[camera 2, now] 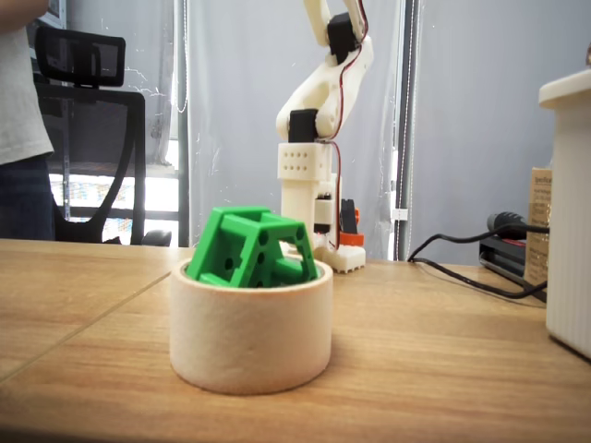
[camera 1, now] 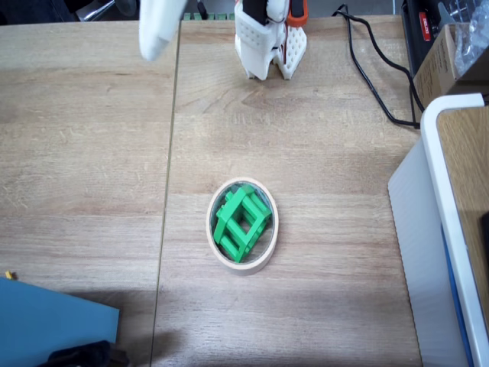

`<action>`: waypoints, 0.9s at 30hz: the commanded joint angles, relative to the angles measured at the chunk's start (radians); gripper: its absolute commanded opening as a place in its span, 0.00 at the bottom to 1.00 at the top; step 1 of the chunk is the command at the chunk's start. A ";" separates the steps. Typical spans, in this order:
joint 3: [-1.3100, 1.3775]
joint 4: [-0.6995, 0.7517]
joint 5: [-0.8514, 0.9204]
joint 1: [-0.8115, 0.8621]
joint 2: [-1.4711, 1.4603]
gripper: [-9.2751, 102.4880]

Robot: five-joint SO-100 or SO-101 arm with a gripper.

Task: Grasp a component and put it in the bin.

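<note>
The green component (camera 1: 241,223) sits tilted inside the bin (camera 1: 263,256); no writing legible, gripper's state cannot be told.

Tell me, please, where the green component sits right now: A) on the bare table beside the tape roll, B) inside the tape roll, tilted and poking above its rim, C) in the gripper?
B: the green component sits tilted inside the tape roll, its top above the rim.

You worked at a light wooden table (camera 2: 443,369). At the left of a fixed view, a black office chair (camera 2: 88,138) stood before a bright window (camera 2: 111,198); grey curtains (camera 2: 480,111) filled the right.
</note>
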State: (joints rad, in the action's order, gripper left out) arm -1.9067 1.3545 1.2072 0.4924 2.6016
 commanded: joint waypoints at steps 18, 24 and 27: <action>-0.667 -0.011 0.403 0.172 0.397 0.08; -0.827 -0.110 0.417 0.172 0.500 0.08; -0.925 -0.196 0.417 0.172 0.548 0.08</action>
State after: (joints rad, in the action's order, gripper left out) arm -2.7719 1.2410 1.6199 0.6611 3.1109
